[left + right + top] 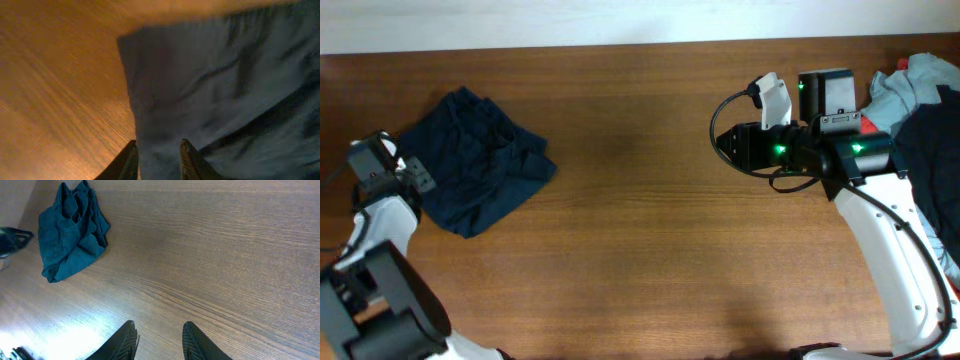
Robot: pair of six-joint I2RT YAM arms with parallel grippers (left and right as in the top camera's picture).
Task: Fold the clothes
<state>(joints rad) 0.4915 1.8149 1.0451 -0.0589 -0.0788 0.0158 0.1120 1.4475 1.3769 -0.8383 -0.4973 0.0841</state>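
The dark navy shorts [480, 160] lie bunched in a loose heap at the table's left end; they also show in the right wrist view [70, 235]. My left gripper [418, 176] sits at the heap's left edge. In its own view the left gripper [159, 150] has its fingers apart, with the edge of the shorts [215, 90] showing in the gap between them; it is not pinched. My right gripper [725, 145] hovers over bare wood right of centre, far from the shorts. In its wrist view the right gripper [159, 330] is open with nothing between its fingers.
More clothes are piled [930, 110] at the right edge behind the right arm: light grey on top, a bit of red [903, 64] and a dark piece below. The wooden table [640, 220] stretches between the two arms.
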